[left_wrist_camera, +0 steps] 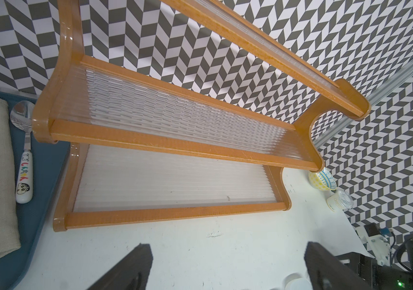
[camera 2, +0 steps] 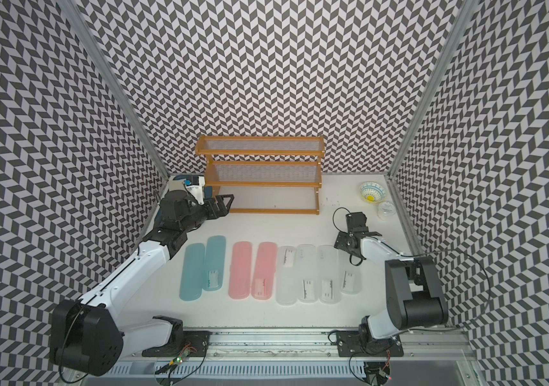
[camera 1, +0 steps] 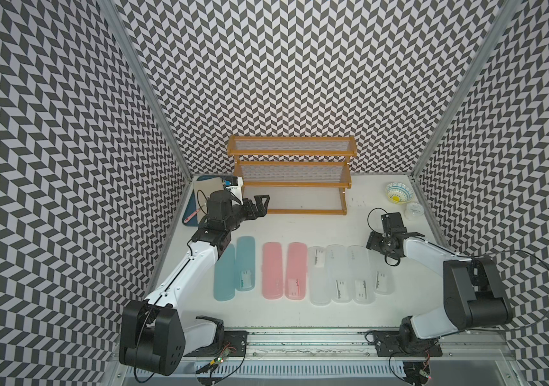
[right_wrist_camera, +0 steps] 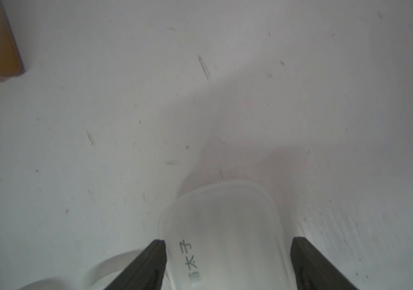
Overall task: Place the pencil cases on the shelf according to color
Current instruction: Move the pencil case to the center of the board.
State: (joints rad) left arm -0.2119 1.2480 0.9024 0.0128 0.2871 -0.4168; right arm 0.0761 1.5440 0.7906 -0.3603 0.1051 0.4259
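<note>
- Eight long flat round-ended translucent plastic pencil cases lie flat in one row across the middle of the white desk (camera 1: 300, 230), nearer its front edge. None is on the shelf yet.
- From the left edge toward the right edge: two teal (camera 1: 224, 279) (camera 1: 245, 264), two pink (camera 1: 273, 270) (camera 1: 296, 270), four frosted white (camera 1: 320, 277) (camera 1: 340, 274) (camera 1: 360, 274) (camera 1: 383, 280). Neighbours of one colour touch or nearly touch.
- The three-tier orange-brown wooden shelf (camera 1: 291, 154) with pale ribbed tiers stands at the desk's back edge, about centre, all tiers bare.
- The left tool (camera 1: 263, 205) is spread wide and empty, hovering just by the shelf's lower left front corner, well apart from the cases.
- The right tool (right_wrist_camera: 226, 240) is low over the far end of the frosted white case nearest the right edge (right_wrist_camera: 223, 213). Its jaws straddle the rounded end, close against both long sides. Whether they pinch it yet, cannot tell.
- Step, judged: first pick, a white case.
- Handling, judged: light, hollow and stiff, but thin-walled. The smooth plastic is likely slippery, and a hard squeeze may flex it or pop the lid.
- Best hold is across the narrow width. An end grip lets the long body droop or swing, while one nearer the middle balances better.
- Risk: the inner jaw has little room beside the neighbouring case and may nudge it.
- A dark blue tray (camera 1: 189, 214) sits at the back left corner, and a small patterned bowl (camera 1: 397, 193) near the back right corner. Neither belongs to the task.
</note>
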